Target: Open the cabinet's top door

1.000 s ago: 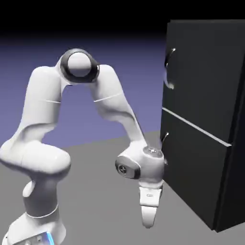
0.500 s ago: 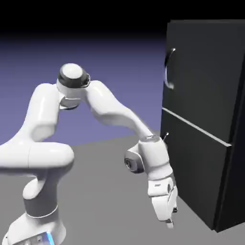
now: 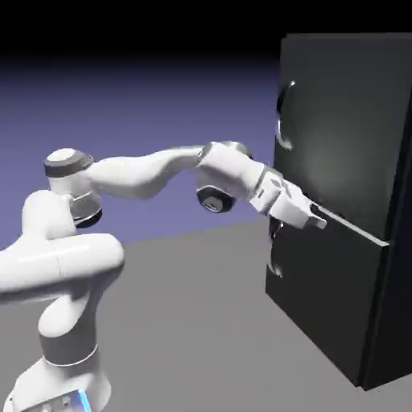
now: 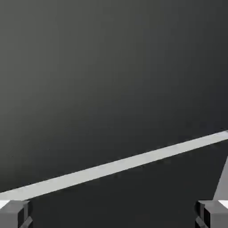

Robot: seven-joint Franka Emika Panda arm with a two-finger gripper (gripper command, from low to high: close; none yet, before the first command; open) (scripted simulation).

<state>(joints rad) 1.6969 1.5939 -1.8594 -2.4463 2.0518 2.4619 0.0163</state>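
In the exterior view, stretching the white arm (image 3: pixel 141 175) from the base (image 3: pixel 60 378) at the lower left toward the black cabinet (image 3: pixel 390 322) on the right. Pointing the gripper (image 3: pixel 320 216) slantwise down and to the view's right, in front of the pale seam (image 3: pixel 362 231). Bringing the tips near the cabinet's front, with any contact being impossible to tell from here. Standing above the seam, in the cabinet's upper part: the top door (image 3: pixel 346 113), lying flush and shut, with its curved handle (image 3: pixel 282 121) running along the left edge, well apart from the gripper. Showing below: the lower door (image 3: pixel 322 282), also shut, with a similar lower handle (image 3: pixel 276 257) on the left, partly hidden behind the hand. Glowing blue on the base: a light strip (image 3: pixel 84 401), beside small marks too tiny to read.

In the hand view, facing the dark cabinet front, with the seam climbing from lower left to right. Holding the finger tips (image 4: pixel 13 214) wide apart at the bottom corners, framing only the lower door's dark surface between them. Showing at the right edge: a grey patch (image 4: pixel 222 185), too cropped to identify.
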